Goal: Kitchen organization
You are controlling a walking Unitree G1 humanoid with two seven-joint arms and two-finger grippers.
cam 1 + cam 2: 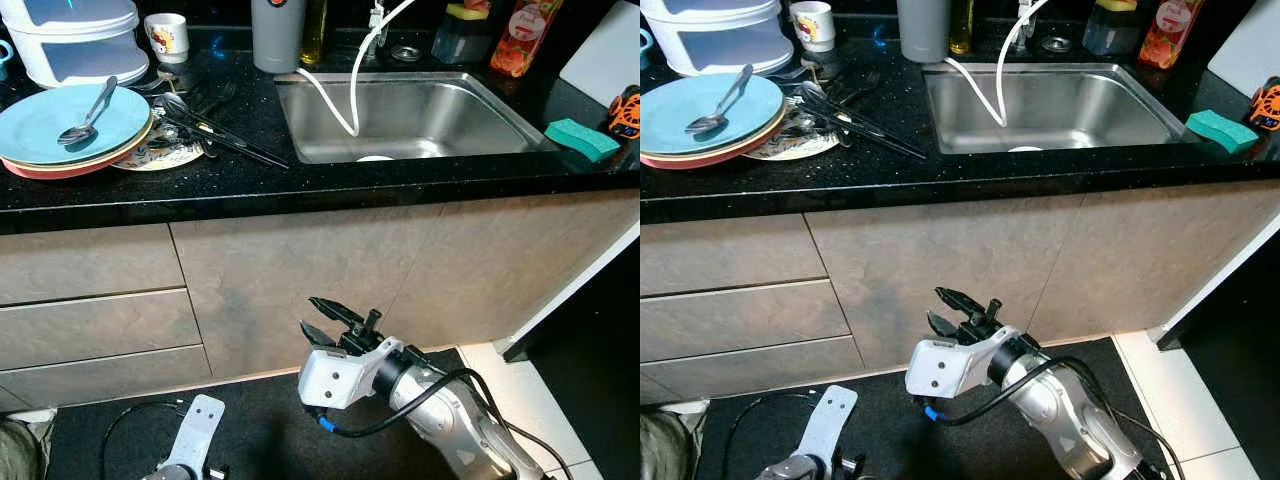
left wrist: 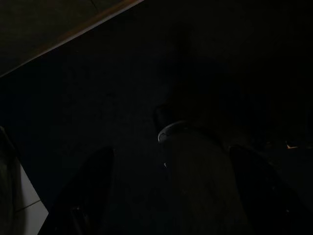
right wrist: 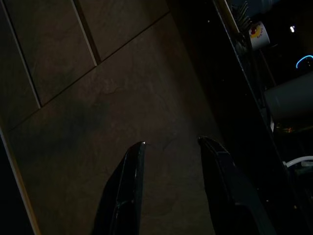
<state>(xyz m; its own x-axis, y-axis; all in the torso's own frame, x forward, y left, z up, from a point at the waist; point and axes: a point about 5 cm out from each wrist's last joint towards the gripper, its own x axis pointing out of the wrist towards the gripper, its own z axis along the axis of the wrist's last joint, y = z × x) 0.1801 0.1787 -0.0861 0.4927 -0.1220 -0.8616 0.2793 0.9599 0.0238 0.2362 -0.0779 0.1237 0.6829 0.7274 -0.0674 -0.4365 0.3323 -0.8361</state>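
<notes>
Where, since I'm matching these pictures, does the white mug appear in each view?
Left eye view: white mug, back left on the counter, behind the plates.
Right eye view: same spot.
Right wrist view: small, beyond the counter edge.
Left wrist view: too dark to tell.
Shared landmark: grey canister.

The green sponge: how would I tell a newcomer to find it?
Start at the steel sink in the black counter. Go to the counter strip on its right side. The sponge lies there, a teal-green block beside an orange object.
</notes>
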